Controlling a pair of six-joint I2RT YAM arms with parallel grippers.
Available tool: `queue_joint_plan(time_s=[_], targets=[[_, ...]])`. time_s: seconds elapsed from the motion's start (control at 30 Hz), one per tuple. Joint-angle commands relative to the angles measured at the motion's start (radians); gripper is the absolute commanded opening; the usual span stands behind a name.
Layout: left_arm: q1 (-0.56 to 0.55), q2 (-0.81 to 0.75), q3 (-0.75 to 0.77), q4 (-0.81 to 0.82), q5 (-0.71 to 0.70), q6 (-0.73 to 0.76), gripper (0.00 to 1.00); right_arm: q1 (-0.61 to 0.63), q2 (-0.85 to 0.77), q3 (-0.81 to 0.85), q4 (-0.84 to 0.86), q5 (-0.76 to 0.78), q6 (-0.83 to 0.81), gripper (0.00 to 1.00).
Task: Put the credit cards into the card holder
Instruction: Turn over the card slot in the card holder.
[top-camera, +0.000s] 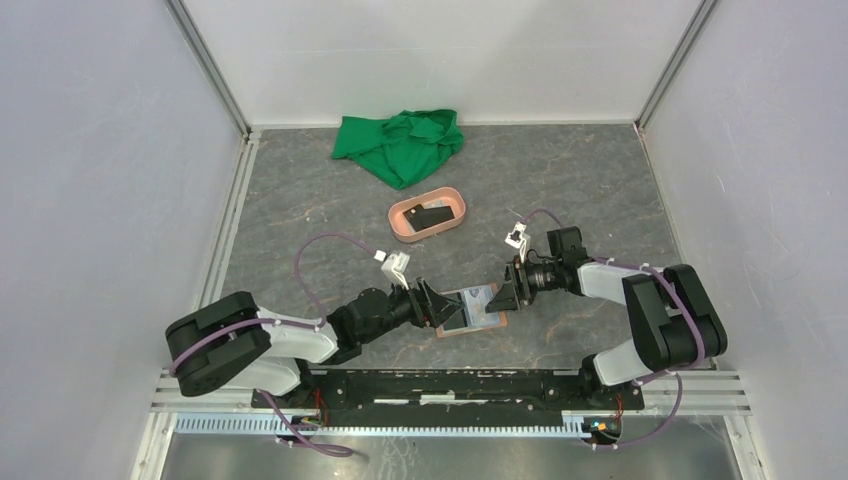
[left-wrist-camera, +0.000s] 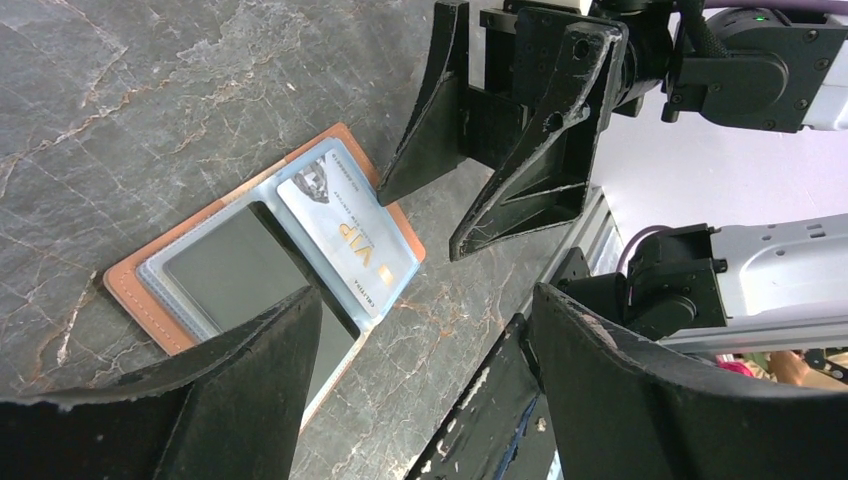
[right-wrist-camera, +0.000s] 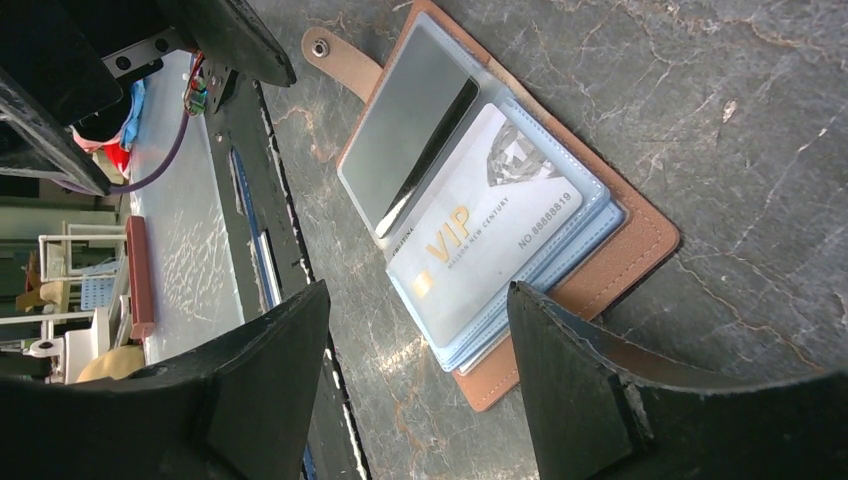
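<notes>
Now hovering, both jaws apart, gripping nothing.
Card holder (top-camera: 470, 312) is lying three o'clock from my left gripper (top-camera: 443, 307), nine from right gripper (top-camera: 498, 298).

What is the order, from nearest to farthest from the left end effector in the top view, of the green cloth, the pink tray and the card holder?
1. Card holder: directly beside the left end effector, on its right.
2. Pink tray: farther back, near the middle.
3. Green cloth: farthest, at the back wall.
</notes>
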Motion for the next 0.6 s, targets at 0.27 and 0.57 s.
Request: queue_joint_plan(time_s=[0.27, 0.57], targets=[[0.005, 0.114, 0.054, 0.114, 0.027, -0.069, 0.71, 0.005, 0.036, 0.032, 0.017, 0.002, 0.029, 0.67], [0.005, 0.252, 0.105, 0.158, 0.073, -0.122, 0.62, 0.005, 0.044, 0.023, 0.069, -0.049, 0.081, 0.63]])
